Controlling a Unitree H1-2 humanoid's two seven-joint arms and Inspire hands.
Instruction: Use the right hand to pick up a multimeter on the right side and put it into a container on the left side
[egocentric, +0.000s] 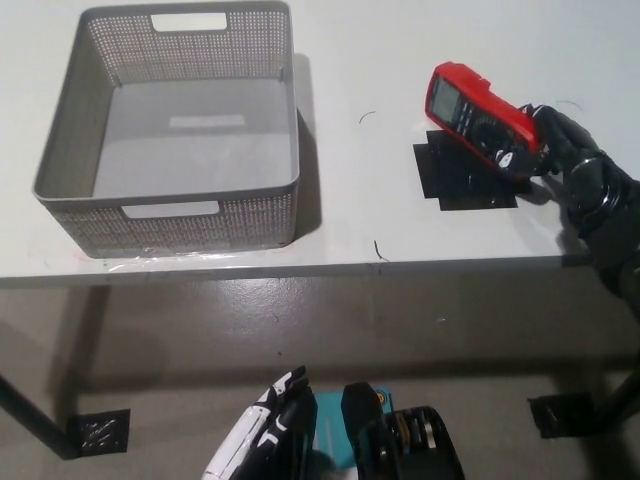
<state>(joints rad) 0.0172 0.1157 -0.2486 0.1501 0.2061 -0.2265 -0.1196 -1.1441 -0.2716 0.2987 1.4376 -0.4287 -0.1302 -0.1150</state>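
My black right hand (565, 150) holds a red multimeter (482, 116) by its lower end, fingers (540, 135) wrapped around that end only. The meter tilts, its screen end angled up and left, above a black mat (465, 180) on the white surface (400, 60). The grey mesh container (170, 215) sits well apart to the left, with nothing inside. I judge the grip risky: with the long body jutting out unsupported, the meter could pivot or slip during the carry. My white left hand (258, 445) rests low, below the surface edge; its fingers are unclear.
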